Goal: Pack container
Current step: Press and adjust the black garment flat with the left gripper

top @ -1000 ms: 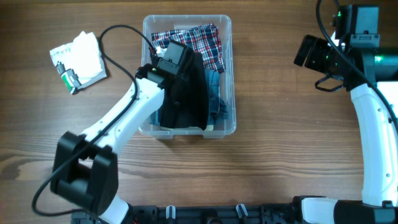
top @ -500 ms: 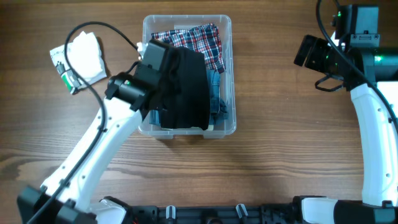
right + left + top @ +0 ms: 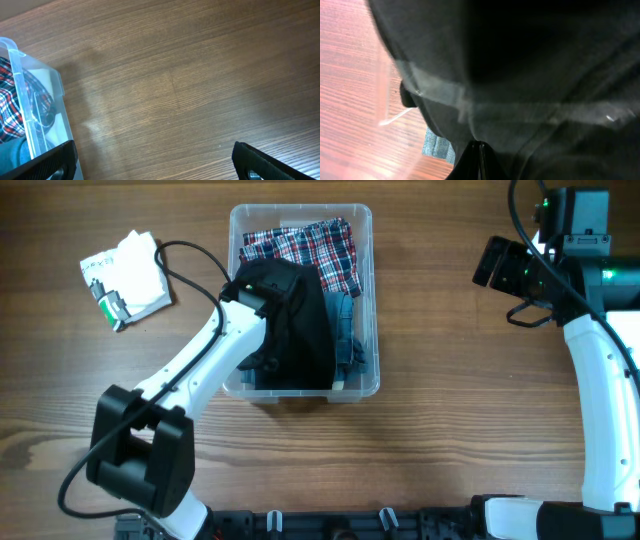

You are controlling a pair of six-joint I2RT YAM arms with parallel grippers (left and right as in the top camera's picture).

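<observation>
Nearest us, the left arm reaches from the near-left edge of the desk (image 3: 450,430) up into the container (image 3: 374,300), which sits mid-desk, a little toward the far side. It is a clear plastic bin with rounded corners and a rim. The left gripper (image 3: 262,292) is buried in the black garment (image 3: 305,340), and its wrist view is filled with dark, soft, matte cloth, and the jaws are shut.

We judge the step in hand to be settling this garment into the bin. To do it well, we'd press the cloth down flat and keep its folds inside the rim on the near and left sides. Floppy fabric will spring back if let go while bunched.

Just right of the black piece lies blue denim (image 3: 348,345), coarser and stiffer. Beyond it, at the far end, is a red-and-white plaid cloth (image 3: 305,242), thin and rumpled.

Out at the far left of the desk, well apart from the bin, rests a crumpled white packet (image 3: 128,272) with a green mark. At the far right, the right gripper (image 3: 160,162) hangs over bare woodgrain, its jaws spread wide and holding nothing.
</observation>
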